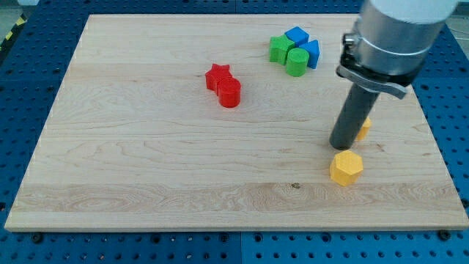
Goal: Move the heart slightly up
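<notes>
No pincer showed; the tip point(341, 147) stood just left of a half-hidden yellow block point(363, 129), the yellow hexagon point(346, 168) just nearer, so it risked shoving the wrong one.

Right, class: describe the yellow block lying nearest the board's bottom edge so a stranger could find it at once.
Start at the wooden board and go to its lower right area, where the dark rod comes down. Just below my tip sits the yellow hexagonal block, fully in view. The other yellow block lies higher and is half hidden behind the rod.
</notes>
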`<state>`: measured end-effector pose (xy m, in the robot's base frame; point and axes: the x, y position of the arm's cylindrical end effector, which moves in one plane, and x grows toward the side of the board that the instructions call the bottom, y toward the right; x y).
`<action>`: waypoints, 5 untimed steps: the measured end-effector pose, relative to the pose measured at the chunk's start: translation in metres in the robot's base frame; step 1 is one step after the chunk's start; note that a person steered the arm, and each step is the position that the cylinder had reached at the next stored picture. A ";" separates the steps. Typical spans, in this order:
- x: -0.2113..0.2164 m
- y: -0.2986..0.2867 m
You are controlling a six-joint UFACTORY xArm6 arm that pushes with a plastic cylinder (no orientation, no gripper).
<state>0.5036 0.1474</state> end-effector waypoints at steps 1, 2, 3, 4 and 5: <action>0.000 0.026; 0.018 0.048; 0.024 0.050; 0.020 0.061; 0.012 0.061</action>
<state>0.5153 0.2080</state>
